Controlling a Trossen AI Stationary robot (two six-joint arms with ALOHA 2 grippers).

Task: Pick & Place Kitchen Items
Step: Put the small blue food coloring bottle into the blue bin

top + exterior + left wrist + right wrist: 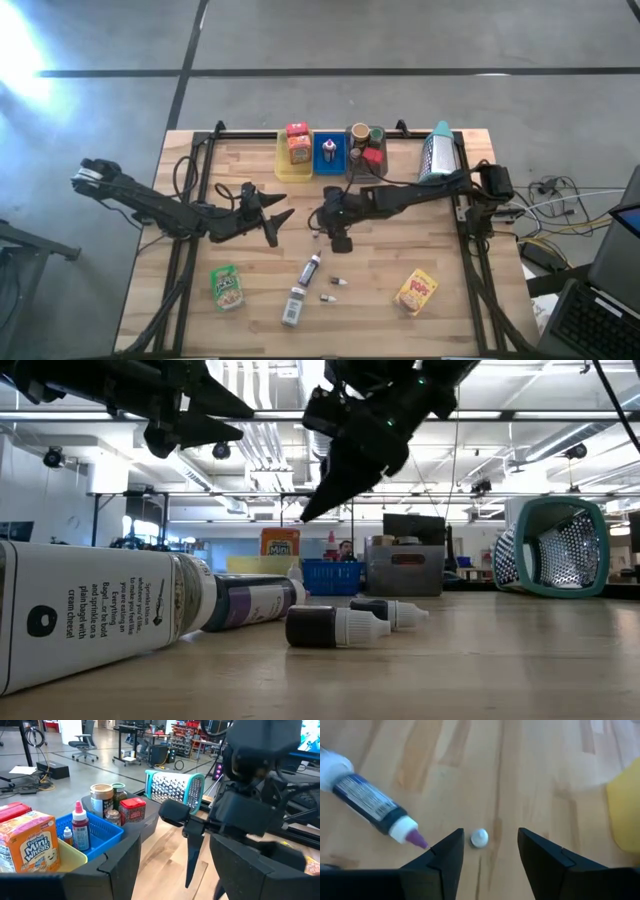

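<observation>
**Right gripper poised over a small white cap**

Right gripper (487,850) hung open and empty over the desk (455,255), its jaws framing a small white cap (479,837) beside the purple-tipped icing tube (367,800). It looked like the approach before a pick; next it would need to descend squarely and close. Left gripper (272,218) waited nearby, open, at mid-desk.

A pale wooden worktop (440,250) is sitting on a grey concrete floor (300,40) crossed by dark seams. Long ceiling strip lights (520,415) are glowing over an open workshop. Beyond the worktop, an office chair (82,742) and desks are standing on the grey floor. Cables (560,190) are trailing beside what is possibly a laptop (610,300).
</observation>
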